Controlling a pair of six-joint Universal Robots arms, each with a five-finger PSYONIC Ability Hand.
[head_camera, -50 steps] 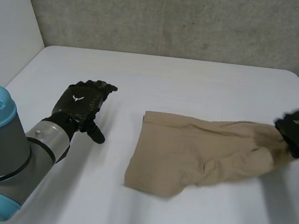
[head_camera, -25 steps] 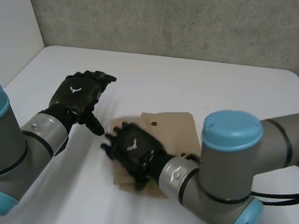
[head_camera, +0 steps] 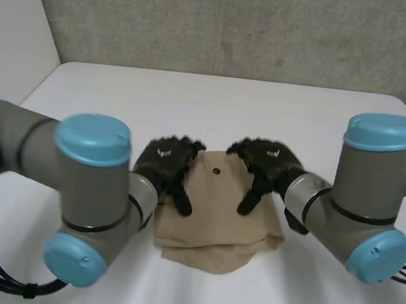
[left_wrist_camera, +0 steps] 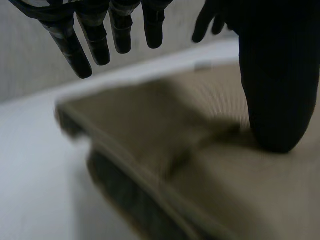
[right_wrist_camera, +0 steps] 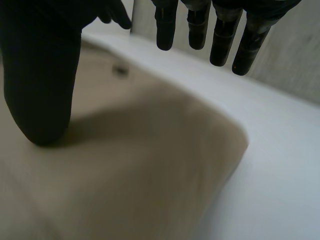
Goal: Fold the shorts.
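Folded tan shorts (head_camera: pixel 214 212) lie mid-surface (head_camera: pixel 215 106), the left hand (head_camera: pixel 165 162) at their left edge and the right hand (head_camera: pixel 268 163) at their far right, both with fingers straight, ungrasping, thumbs above the cloth.

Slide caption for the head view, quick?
Folded tan shorts on the white table, with the left hand and right hand moving open above its opposite sides.
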